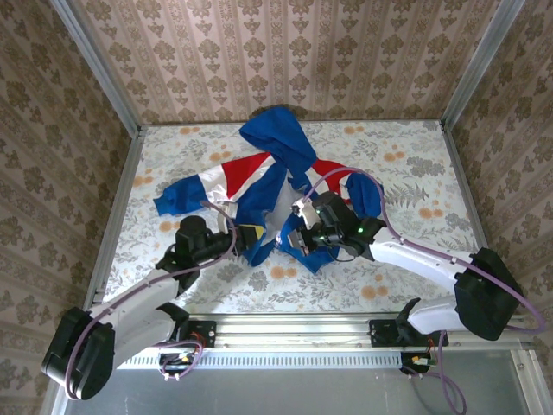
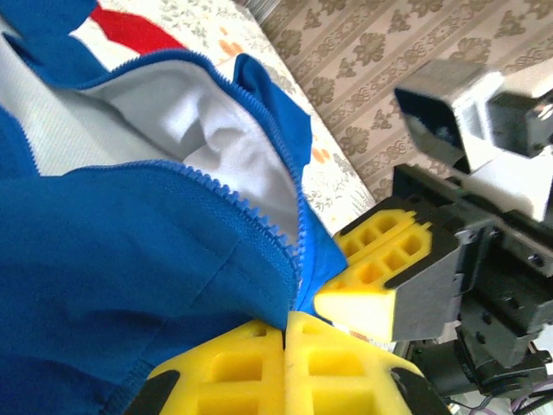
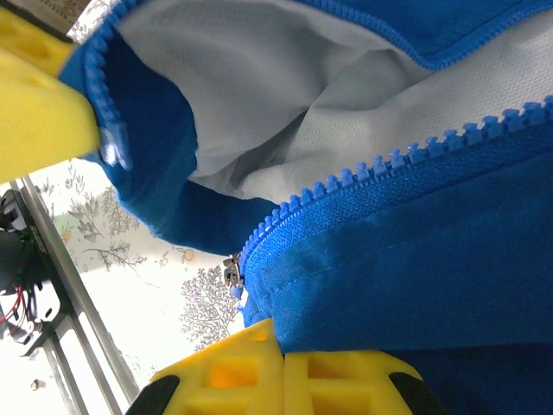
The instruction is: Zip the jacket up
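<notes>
At the lower hem of the jacket [image 1: 278, 143], our left gripper [image 2: 285, 359] clenches blue fabric; our right gripper [image 3: 282, 376], just beside it, pinches the facing edge. Zipper teeth [image 3: 389, 162] beyond the hem gape apart. A small metal piece [image 3: 232, 272] there is the zipper slider. The jacket sprawls on the table [image 1: 415, 164], and from overhead both wrists hide its hem.

front of jacket [image 1: 259, 181]: partly hidden under right pincer [image 1: 294, 239] | metal zip piece [image 3: 232, 273]: the zipper slider

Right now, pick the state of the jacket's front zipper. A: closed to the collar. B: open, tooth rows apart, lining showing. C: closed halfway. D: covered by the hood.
B: on the jacket the two tooth rows run apart, with pale lining showing between them.
</notes>
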Action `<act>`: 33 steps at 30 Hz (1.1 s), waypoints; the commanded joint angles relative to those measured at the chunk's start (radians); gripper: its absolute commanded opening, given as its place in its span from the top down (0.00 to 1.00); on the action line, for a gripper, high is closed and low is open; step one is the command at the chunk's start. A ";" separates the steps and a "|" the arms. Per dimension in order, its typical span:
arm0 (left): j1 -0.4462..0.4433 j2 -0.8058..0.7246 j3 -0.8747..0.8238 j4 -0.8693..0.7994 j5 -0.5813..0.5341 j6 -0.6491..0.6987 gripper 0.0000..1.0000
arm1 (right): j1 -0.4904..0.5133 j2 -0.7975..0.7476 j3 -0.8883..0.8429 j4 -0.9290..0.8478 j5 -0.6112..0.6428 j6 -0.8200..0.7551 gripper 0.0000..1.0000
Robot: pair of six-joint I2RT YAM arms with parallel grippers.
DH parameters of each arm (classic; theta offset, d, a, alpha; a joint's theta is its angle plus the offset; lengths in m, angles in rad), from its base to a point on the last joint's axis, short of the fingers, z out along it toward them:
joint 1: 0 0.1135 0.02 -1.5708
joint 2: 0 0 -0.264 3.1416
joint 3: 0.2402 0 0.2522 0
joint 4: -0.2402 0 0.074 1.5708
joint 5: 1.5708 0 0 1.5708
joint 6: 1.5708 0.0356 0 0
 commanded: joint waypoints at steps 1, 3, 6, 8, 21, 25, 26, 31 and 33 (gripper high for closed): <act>0.006 0.009 -0.013 0.117 0.038 0.045 1.00 | -0.005 -0.038 -0.018 0.064 -0.045 -0.047 1.00; 0.002 0.016 -0.009 0.118 0.038 0.058 1.00 | -0.005 -0.043 -0.022 0.071 -0.049 -0.062 1.00; -0.006 0.029 -0.006 0.122 0.037 0.082 1.00 | -0.004 -0.053 -0.027 0.080 -0.062 -0.080 1.00; -0.016 0.035 -0.012 0.130 0.038 0.109 1.00 | -0.005 -0.058 -0.027 0.083 -0.071 -0.091 1.00; -0.043 0.084 -0.049 0.209 0.079 0.121 1.00 | -0.012 -0.079 -0.038 0.095 -0.091 -0.113 1.00; -0.055 0.103 -0.050 0.223 0.084 0.122 1.00 | -0.013 -0.081 -0.036 0.097 -0.101 -0.116 1.00; -0.058 0.110 -0.051 0.230 0.086 0.122 1.00 | -0.014 -0.084 -0.037 0.099 -0.104 -0.118 1.00; -0.065 0.145 -0.063 0.305 0.100 0.093 1.00 | -0.016 -0.088 -0.049 0.115 -0.115 -0.127 1.00; -0.065 0.159 -0.071 0.346 0.105 0.078 1.00 | -0.018 -0.092 -0.062 0.138 -0.119 -0.125 1.00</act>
